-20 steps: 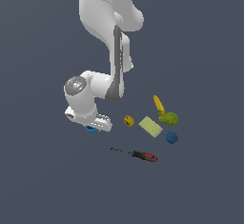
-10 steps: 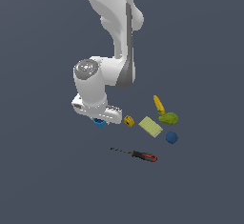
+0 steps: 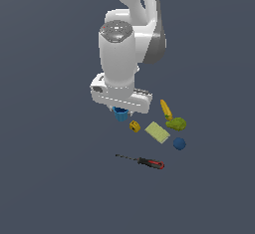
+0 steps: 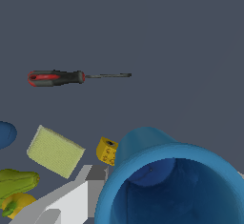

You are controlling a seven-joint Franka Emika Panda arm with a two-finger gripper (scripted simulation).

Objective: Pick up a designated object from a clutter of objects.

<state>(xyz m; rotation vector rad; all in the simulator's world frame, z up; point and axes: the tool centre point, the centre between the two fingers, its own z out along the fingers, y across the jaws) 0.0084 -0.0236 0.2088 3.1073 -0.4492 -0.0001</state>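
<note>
Looking straight down the blue cup [image 4: 169,182], found it hanging right under the jaws [image 3: 121,109], mouth up, gripped at the rim, beside the yellow block [image 3: 134,126].

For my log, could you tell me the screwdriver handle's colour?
Red and black on the screwdriver; clearest in the wrist view.

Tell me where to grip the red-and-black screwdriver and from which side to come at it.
Grip the screwdriver on its thick red-and-black handle, coming straight down from above with the jaws across its width. It lies flat and apart from the other items, and the thin shaft would likely offer little to pinch.
</note>
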